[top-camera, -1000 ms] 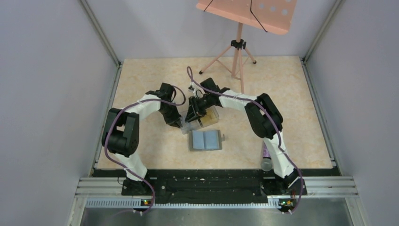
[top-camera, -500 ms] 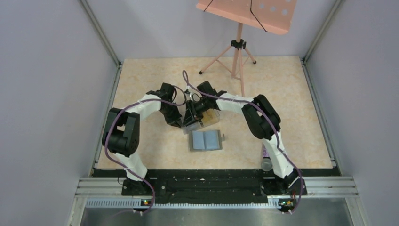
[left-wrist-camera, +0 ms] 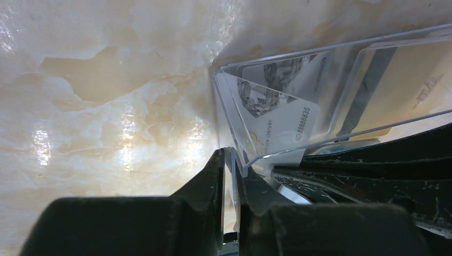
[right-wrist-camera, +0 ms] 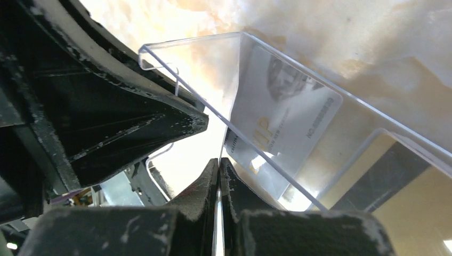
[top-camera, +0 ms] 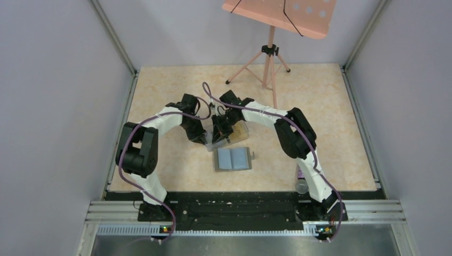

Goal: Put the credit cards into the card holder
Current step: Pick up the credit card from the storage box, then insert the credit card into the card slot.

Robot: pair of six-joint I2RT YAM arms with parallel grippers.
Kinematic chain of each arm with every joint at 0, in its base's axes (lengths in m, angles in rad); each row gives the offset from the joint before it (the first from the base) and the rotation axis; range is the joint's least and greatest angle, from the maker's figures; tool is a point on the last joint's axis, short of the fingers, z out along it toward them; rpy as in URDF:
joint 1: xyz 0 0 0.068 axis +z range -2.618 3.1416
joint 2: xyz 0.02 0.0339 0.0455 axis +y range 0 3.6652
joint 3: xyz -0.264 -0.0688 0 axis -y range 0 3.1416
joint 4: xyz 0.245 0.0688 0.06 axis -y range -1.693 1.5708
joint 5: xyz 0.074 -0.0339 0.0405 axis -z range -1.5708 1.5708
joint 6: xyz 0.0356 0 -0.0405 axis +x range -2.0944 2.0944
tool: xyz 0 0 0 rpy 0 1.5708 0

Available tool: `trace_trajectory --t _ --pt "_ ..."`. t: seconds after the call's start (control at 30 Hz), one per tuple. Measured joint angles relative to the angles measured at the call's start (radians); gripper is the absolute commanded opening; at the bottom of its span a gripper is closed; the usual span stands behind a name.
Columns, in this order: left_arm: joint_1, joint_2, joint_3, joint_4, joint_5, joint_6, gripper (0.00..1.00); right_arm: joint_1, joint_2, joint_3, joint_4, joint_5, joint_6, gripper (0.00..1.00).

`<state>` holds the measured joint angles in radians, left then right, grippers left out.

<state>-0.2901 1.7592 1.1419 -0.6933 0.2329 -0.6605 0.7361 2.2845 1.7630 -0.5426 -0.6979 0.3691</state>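
Observation:
The card holder (top-camera: pixel 233 158) lies open and flat, grey-blue pockets up, just in front of a clear plastic box (top-camera: pixel 232 135). My left gripper (top-camera: pixel 204 140) is shut on the box's near end wall (left-wrist-camera: pixel 230 160). Inside the box stands a whitish credit card (left-wrist-camera: pixel 277 120) with a yellow one (left-wrist-camera: pixel 410 80) behind it. My right gripper (top-camera: pixel 220 133) reaches down into the box. Its jaws (right-wrist-camera: pixel 219 162) are shut on the thin edge of the whitish credit card (right-wrist-camera: pixel 282 114), which shows through the clear wall (right-wrist-camera: pixel 192 42). A yellow card (right-wrist-camera: pixel 421 213) lies beyond it.
A pink music stand (top-camera: pixel 281 13) on a tripod (top-camera: pixel 265 66) stands at the back of the table. A purple cylindrical bottle (top-camera: pixel 302 180) lies by the right arm's lower link. Grey walls close in both sides.
The right gripper sank a little further left into the clear box and its jaws closed on the whitish card. The left gripper kept its hold on the box wall.

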Motion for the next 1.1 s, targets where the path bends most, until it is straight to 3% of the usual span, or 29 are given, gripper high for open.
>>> trace_trajectory --t 0.33,0.47,0.57,0.9,1.1 --pt "0.092 -0.052 -0.066 0.032 0.014 -0.013 0.03 -0.002 -0.056 0.020 -0.015 0.058 -0.007 0.00" --pt "0.141 -0.089 -0.084 0.013 -0.011 0.005 0.33 -0.016 -0.144 -0.005 0.028 0.047 0.011 0.00" --pt "0.156 -0.121 -0.084 0.011 -0.030 0.015 0.39 -0.031 -0.224 -0.051 0.053 0.036 0.027 0.00" --pt "0.134 -0.346 -0.094 -0.021 -0.073 0.035 0.40 -0.093 -0.457 -0.367 0.155 -0.010 0.073 0.00" --pt "-0.046 -0.448 -0.192 0.025 -0.039 -0.029 0.39 -0.111 -0.626 -0.627 0.196 -0.021 0.089 0.00"
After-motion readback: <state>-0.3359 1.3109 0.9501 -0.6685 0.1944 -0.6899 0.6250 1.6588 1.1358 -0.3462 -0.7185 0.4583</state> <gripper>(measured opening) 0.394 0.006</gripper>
